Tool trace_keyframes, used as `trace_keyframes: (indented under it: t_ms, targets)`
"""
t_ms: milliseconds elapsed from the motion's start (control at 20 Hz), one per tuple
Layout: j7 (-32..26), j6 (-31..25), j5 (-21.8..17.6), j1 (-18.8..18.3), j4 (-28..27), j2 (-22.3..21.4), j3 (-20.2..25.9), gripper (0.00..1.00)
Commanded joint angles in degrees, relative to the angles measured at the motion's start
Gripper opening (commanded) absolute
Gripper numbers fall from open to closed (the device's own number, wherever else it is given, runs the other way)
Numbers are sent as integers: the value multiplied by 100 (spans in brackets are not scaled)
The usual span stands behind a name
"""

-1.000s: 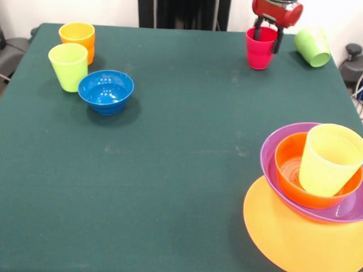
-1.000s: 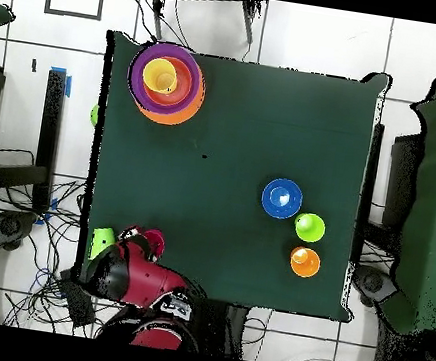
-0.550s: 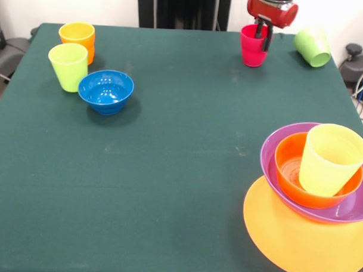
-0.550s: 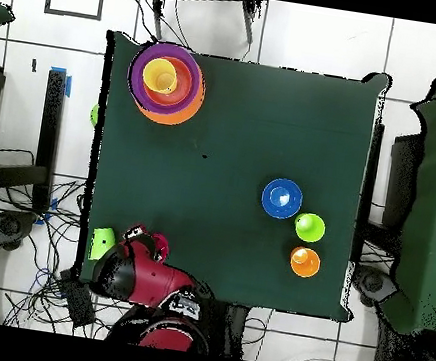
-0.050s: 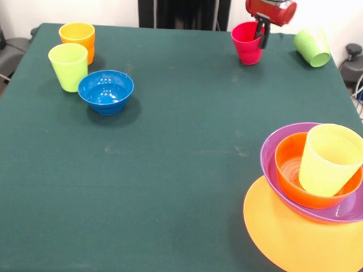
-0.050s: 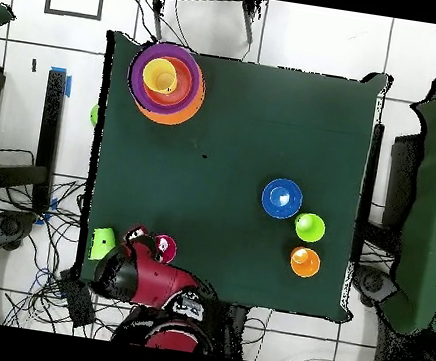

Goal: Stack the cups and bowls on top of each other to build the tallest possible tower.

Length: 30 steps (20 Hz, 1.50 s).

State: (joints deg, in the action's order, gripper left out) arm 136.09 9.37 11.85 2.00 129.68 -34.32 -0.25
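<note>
My gripper [image 5: 261, 30] is at the far right of the table, shut on the rim of the red cup [image 5: 246, 43], which hangs tilted just above the cloth; from above the red cup [image 6: 163, 249] shows beside the arm. The tower [image 5: 313, 194] at the near right is a large orange-yellow bowl [image 5: 297, 247], a purple bowl [image 5: 352, 209], a red-orange bowl [image 5: 290, 172] and a yellow cup [image 5: 331, 158] nested upward. A green cup [image 5: 313, 47] lies on its side right of the gripper. The orange cup [image 5: 77, 37], lime green cup [image 5: 69, 66] and blue bowl [image 5: 105, 90] stand at the far left.
The tower [image 6: 166, 82] stands on the table near its corner. The green cup [image 6: 102, 243] lies close to the table's edge. Cables and chairs surround the table [image 5: 168, 171].
The gripper has risen and shifted left in the front view, carrying the red cup off the cloth and tilting it. Everything else has stayed put.
</note>
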Motion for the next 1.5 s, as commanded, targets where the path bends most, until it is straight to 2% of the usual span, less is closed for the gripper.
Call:
trace_keyframes:
  t_ms: [50,150,250,350,500,600,700,950,1350,1500]
  targets:
    - [37,-1304,-121,71,-579,-463,178,0]
    - [-180,-1911,-157,369,-759,-878,-273,0]
    - [-383,-2286,-320,647,-1046,-1173,-730,0]
    - [-544,-2568,-553,988,-1456,-1306,-1249,0]
    - [-667,-2558,-961,984,-1834,-1469,-1299,0]
    - [-628,-2371,-1182,1159,-2198,-1413,-1525,0]
    - [-632,-2325,-1371,956,-2417,-1458,-1267,0]
    - [-882,-2505,-1536,211,-2721,-1560,-186,0]
    - [-1492,-3864,-1682,-292,-3651,-1610,708,0]
    - [-1727,-4177,-1800,-464,-3964,-1567,1030,0]
